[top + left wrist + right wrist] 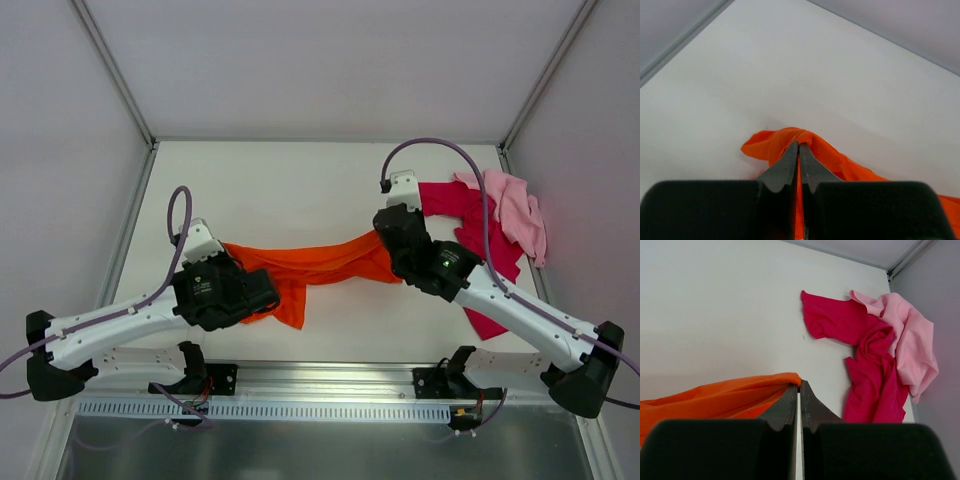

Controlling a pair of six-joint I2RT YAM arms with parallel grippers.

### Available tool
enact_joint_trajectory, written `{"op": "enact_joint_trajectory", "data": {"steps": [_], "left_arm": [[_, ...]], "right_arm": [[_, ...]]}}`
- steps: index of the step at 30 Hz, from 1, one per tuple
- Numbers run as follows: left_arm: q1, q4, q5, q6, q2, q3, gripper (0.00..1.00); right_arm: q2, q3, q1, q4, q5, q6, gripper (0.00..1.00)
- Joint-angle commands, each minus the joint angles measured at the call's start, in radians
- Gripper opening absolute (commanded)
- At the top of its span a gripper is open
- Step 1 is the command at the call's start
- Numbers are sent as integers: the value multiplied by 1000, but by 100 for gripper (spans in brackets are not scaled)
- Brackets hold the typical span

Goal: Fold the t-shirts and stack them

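Spanning L-to-R, orange t-shirt [320,262] stretches lengthwise: L gripper [799,147] clamped on its L end, R gripper [799,386] on R end. Magenta t-shirt [447,205] & pink t-shirt [515,205] heaped nearer R gripper.

Left arm [120,325]: extended from its base toward the table centre, with the forearm raised and the wrist angled inward. Right arm [520,310]: extended from its base up and to the left. Left gripper [798,145]: jaws closed, with the tips pinching a bunch of the orange t-shirt [770,145]. Right gripper [799,384]: jaws closed, apparently on an edge of the same shirt. The fingers partly hide the contact.
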Motion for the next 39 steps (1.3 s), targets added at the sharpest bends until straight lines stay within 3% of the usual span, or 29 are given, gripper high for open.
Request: {"op": "enact_joint_trajectory", "data": {"steps": [1, 2, 3, 4, 5, 7, 13, 17, 20, 25, 29, 33, 39], "left_arm": [[110, 229, -51, 433, -51, -17, 0], [135, 371, 0, 568, -76, -48, 0], [163, 559, 53, 934, -105, -97, 0], [245, 1005, 140, 1106, -180, -235, 0], [293, 1105, 308, 1153, -209, -278, 0], [390, 1074, 360, 1099, -179, -277, 0], [447, 1173, 446, 1137, -41, -245, 0], [565, 1190, 537, 1175, 34, -163, 0], [618, 1218, 604, 1181, 125, -94, 0], [756, 1247, 722, 1210, 322, 87, 0], [815, 1270, 756, 1235, 525, 222, 0], [879, 1307, 793, 1244, 628, 305, 0], [941, 1331, 795, 1286, 761, 434, 0]], "right_arm": [[-69, -13, 12, 39, 115, 30, 1], [-83, -14, 14, 39, 123, 27, 1], [-94, -16, 14, 37, 128, 19, 1], [-103, -16, 15, 31, 126, 18, 1], [-116, -11, 21, 1, 132, 24, 1], [-143, -22, 30, -18, 166, 19, 1], [-156, -13, 32, -24, 160, 31, 1], [-91, -1, 21, 64, 204, -24, 1], [-19, 64, -57, 111, 194, -36, 1], [214, 196, -158, 265, 183, -149, 1], [436, 387, -249, 318, 85, -165, 1], [659, 556, -304, 425, 56, -301, 1], [950, 843, -396, 421, 27, -303, 1]]}}
